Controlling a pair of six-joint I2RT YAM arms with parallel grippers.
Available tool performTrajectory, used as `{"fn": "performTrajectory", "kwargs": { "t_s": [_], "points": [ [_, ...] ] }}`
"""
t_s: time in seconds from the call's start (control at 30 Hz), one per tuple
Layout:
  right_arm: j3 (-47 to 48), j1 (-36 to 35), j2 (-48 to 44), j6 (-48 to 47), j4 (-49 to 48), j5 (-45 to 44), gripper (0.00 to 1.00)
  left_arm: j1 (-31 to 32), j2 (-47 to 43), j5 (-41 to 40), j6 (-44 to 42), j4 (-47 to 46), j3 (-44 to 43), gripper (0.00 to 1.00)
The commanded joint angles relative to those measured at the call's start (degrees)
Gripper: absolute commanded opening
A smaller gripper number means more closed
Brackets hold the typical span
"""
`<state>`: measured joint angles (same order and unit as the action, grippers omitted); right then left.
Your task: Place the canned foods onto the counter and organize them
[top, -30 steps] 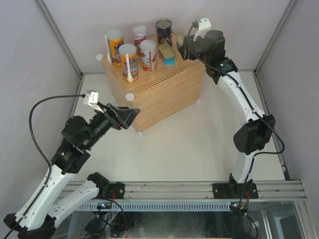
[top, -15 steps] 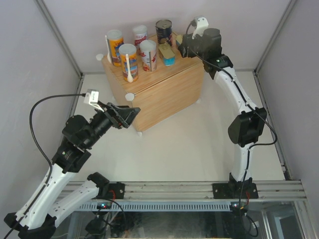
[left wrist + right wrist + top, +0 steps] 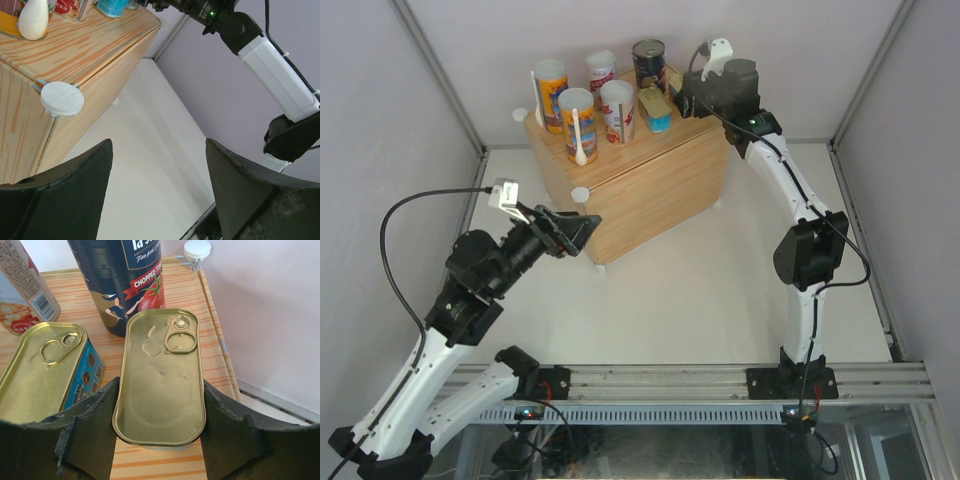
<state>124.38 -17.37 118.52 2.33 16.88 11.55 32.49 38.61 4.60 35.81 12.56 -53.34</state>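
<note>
Cans stand on the counter [image 3: 650,190] at the far middle of the overhead view: two orange-blue tubes [image 3: 551,95] left, two white-red tubes [image 3: 617,110] beside them. The right gripper [image 3: 685,98] is at its far right corner, the left gripper [image 3: 582,230] beside its near corner.

Left wrist view: fingers [image 3: 65,190] spread wide, holding nothing.

Right wrist view: fingers [image 3: 90,430] press both long sides of a flat gold tin [image 3: 161,375] resting on the counter, a second tin [image 3: 45,372] just left, a dark-blue can [image 3: 125,280] just beyond.

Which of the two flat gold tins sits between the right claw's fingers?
The tin nearer the counter edge; its teal-sided twin lies outside the right claw.
</note>
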Motion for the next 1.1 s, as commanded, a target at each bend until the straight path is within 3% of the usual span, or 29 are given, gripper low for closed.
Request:
{"fn": "performTrajectory", "kwargs": {
  "t_s": [0.0,0.23,0.4,0.57,1.07],
  "points": [
    [3.1,0.1,-1.3,0.4,-5.3,1.0,0.0,-0.6,0.3,-0.4,-1.1,-2.2,-0.2,0.79],
    [2.7,0.2,-1.5,0.3,-5.0,0.6,0.01,-0.8,0.6,0.0,-1.1,-2.4,-0.2,0.79],
    [2.7,0.2,-1.5,0.5,-4.8,0.2,0.31,-0.9,0.7,0.2,-1.1,-2.5,-0.2,0.79],
    [2.7,0.2,-1.6,0.9,-4.7,0.1,0.51,-1.1,0.8,0.3,-1.1,-2.6,-0.3,0.79],
    [2.2,0.2,-4.0,1.0,-4.9,-0.4,0.6,-1.2,0.8,1.2,-0.9,-2.9,-0.9,0.79]
  ]
}}
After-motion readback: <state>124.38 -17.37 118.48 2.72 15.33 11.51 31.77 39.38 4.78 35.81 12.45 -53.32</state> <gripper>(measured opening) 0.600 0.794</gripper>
